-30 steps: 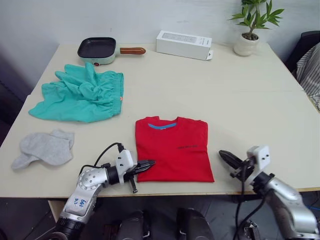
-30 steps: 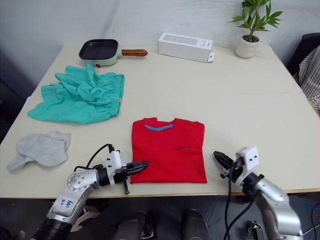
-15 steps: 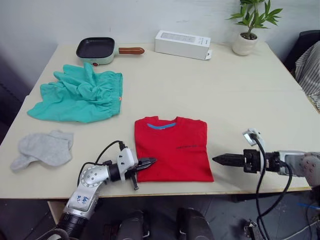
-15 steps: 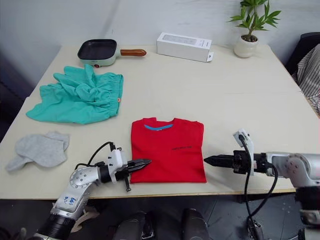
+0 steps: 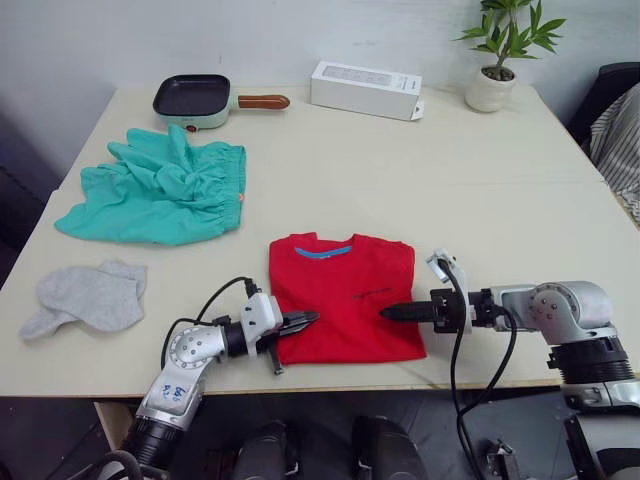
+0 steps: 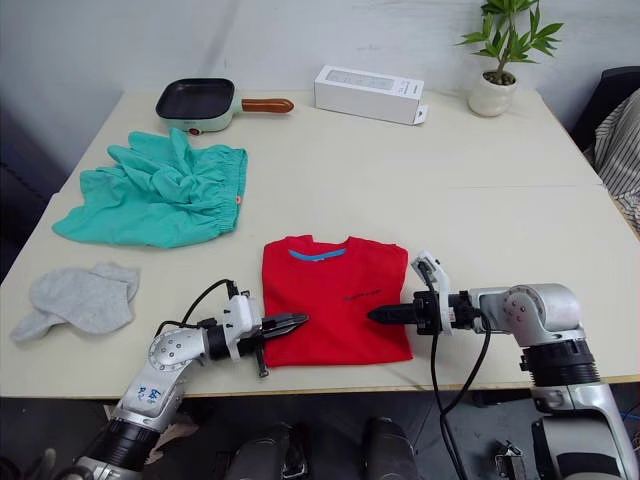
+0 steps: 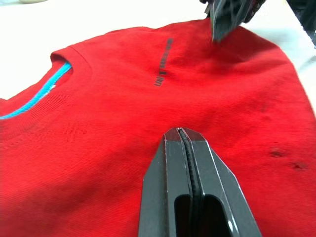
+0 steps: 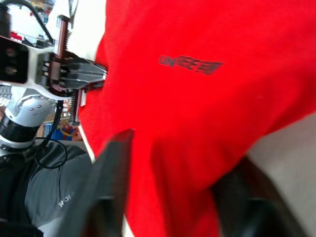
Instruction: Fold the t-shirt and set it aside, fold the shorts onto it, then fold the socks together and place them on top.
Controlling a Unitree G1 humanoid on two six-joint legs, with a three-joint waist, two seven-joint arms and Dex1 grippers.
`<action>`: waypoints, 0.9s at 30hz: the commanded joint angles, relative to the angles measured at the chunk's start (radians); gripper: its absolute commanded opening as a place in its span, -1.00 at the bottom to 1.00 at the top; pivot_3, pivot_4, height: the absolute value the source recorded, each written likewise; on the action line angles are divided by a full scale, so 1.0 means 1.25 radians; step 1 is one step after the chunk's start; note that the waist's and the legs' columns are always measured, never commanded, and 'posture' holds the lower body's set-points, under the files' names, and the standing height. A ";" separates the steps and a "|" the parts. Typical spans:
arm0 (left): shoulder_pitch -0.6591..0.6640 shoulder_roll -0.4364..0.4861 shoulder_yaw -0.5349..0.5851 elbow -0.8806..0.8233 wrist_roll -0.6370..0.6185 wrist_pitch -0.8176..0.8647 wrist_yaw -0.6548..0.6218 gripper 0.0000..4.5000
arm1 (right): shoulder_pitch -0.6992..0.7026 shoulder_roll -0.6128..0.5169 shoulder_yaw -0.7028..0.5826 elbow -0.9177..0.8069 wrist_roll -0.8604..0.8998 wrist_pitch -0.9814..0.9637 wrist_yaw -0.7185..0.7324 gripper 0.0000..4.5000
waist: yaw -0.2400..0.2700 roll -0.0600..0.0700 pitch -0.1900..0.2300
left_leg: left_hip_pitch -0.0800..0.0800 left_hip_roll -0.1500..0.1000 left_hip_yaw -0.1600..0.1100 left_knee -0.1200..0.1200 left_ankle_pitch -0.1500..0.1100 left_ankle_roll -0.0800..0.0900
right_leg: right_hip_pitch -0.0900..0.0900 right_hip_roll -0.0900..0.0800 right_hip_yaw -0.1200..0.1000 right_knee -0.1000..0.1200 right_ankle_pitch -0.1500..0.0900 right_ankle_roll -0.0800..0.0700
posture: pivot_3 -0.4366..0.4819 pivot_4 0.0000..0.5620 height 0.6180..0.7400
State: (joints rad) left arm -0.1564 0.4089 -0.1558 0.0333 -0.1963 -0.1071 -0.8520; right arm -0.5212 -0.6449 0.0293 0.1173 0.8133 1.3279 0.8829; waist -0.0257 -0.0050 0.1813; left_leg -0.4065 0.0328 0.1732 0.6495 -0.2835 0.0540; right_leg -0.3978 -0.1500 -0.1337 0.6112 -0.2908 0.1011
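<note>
From the head camera, I see the right gripper (image 6: 378, 314) has swung inward since half a second ago — it was off the t-shirt's right edge, and now its tips lie over the red fabric near the printed text. The left gripper (image 6: 296, 321) has crept a little further over the lower left edge of the t-shirt (image 6: 320, 305). The t-shirt lies folded near the front edge of the table (image 6: 500, 190), unmoved. The shorts (image 6: 155, 195) sit crumpled at the far left, and the socks (image 6: 75, 298) lie near the left front corner, both where they were.

On the left wrist camera, my own fingers (image 7: 190, 163) are pressed together with only a thin seam between them, holding nothing, low over the t-shirt (image 7: 98, 128). The right gripper (image 7: 224, 15) points in from the opposite side, just past the printed text.

On the right wrist camera, the fingers (image 8: 111, 168) are spread wide, with the t-shirt (image 8: 207, 98) between them — I cannot tell whether they touch it. The left gripper (image 8: 86, 74) sits at the fabric's opposite edge.
</note>
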 commanded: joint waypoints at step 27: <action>-0.042 0.156 0.169 -0.303 -0.297 0.342 -0.087 0.98 | 0.092 -0.311 -0.302 0.303 -0.118 -0.163 0.037 -1.00 | 0.019 -0.002 -0.001 | -0.005 -0.002 0.004 0.001 0.002 0.005 | -0.003 0.001 0.000 -0.005 0.003 0.003 | -0.05 -0.47 1.00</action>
State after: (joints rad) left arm -0.1956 0.5985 0.0341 -0.3266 -0.5478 0.3240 -0.9589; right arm -0.3871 -0.9946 -0.3331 0.4476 0.7026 1.1930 0.8991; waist -0.0024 -0.0069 0.1800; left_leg -0.4128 0.0304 0.1779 0.6506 -0.2804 0.0604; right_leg -0.4021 -0.1488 -0.1333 0.6057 -0.2875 0.1042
